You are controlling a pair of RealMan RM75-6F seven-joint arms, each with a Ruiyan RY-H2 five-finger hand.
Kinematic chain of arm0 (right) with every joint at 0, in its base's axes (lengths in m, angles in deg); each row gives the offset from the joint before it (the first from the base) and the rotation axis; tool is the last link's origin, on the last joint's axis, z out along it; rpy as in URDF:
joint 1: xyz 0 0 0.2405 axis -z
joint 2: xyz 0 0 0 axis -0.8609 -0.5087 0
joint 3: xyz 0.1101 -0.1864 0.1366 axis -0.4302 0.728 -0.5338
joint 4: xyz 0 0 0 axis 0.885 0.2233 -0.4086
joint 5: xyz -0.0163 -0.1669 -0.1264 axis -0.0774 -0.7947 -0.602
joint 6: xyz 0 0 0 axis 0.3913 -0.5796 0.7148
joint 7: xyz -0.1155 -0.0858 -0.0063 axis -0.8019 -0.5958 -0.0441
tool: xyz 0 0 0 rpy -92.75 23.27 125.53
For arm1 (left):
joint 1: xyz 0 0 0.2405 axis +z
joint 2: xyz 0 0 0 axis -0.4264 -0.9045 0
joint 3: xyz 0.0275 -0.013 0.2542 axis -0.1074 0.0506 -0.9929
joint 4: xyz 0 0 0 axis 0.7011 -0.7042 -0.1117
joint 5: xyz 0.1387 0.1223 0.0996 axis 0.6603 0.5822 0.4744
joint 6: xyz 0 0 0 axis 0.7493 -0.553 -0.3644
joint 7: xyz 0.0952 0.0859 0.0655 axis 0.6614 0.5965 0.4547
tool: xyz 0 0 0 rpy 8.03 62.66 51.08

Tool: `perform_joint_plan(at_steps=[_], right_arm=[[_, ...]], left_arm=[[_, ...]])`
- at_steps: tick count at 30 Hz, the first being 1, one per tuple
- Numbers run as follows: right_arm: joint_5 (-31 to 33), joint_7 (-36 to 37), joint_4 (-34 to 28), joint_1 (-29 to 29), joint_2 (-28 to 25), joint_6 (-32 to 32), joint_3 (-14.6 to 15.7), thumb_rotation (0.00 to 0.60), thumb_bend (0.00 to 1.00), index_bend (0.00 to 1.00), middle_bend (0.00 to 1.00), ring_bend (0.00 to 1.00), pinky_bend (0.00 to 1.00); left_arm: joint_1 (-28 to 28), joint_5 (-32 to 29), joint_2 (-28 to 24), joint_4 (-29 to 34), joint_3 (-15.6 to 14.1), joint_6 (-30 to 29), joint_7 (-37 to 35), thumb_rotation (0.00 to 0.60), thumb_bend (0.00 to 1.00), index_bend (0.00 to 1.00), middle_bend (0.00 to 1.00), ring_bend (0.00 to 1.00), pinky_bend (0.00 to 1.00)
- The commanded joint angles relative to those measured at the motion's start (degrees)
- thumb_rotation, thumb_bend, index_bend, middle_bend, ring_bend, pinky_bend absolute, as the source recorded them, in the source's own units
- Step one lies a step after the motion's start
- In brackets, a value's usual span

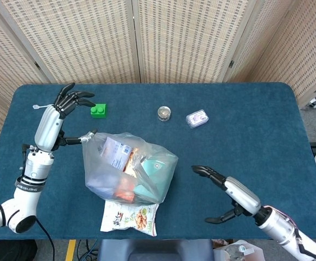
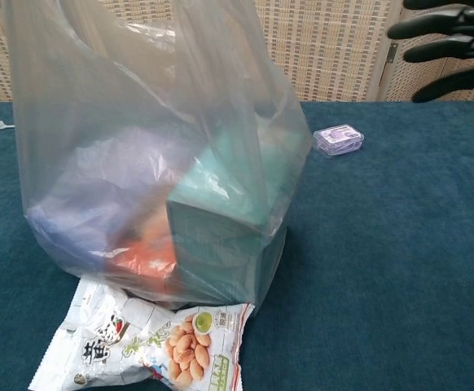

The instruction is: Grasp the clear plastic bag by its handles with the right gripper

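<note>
Crinkled clear plastic bag [image 1: 128,168] bulges with boxy goods.

The bench [image 1: 245,125] is covered in dark teal cloth with rounded far corners. Near its middle-left stands the clear plastic bag [image 1: 130,168], full, with a teal box and orange packets showing through its wall. A snack packet [image 1: 129,217] printed with nuts lies flat at the front edge, touching the bag's base. Toward the back sit a green block [image 1: 98,111], a small round jar [image 1: 164,113] and, just beside the jar, a small clear case [image 1: 197,118]. A white spoon [image 1: 38,106] lies at the far left.
</note>
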Motion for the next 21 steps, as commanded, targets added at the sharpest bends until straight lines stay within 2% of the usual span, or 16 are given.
perform_joint_plan(at_steps=[1, 3, 10, 21], right_arm=[[-3.08, 12.93, 0.81, -7.73, 1.95, 2.62, 1.01, 0.600, 0.08, 0.00, 0.01, 0.00, 0.12], [-2.80, 15.14, 1.69, -9.79, 2.89, 3.38, 0.67, 0.600, 0.08, 0.00, 0.00, 0.00, 0.12], [0.11, 15.57, 2.66, -14.38, 6.41, 5.48, -1.37, 0.600, 0.08, 0.00, 0.00, 0.00, 0.12], [6.72, 12.49, 3.53, -20.18, 11.40, 9.58, -5.24, 0.600, 0.08, 0.00, 0.00, 0.00, 0.10]], left_arm=[[0.03, -0.57, -0.41, 0.47, -0.01, 0.46, 0.68, 0.600, 0.21, 0.35, 0.25, 0.21, 0.05], [0.05, -0.75, -0.63, 0.77, -0.07, 0.64, 1.15, 0.600, 0.21, 0.35, 0.25, 0.21, 0.05], [0.10, -1.12, -1.04, 1.06, -0.30, 0.98, 2.40, 0.600, 0.21, 0.35, 0.25, 0.21, 0.05], [0.36, -1.06, -2.13, 2.16, -0.60, 1.09, 3.97, 0.600, 0.21, 0.35, 0.25, 0.21, 0.05]])
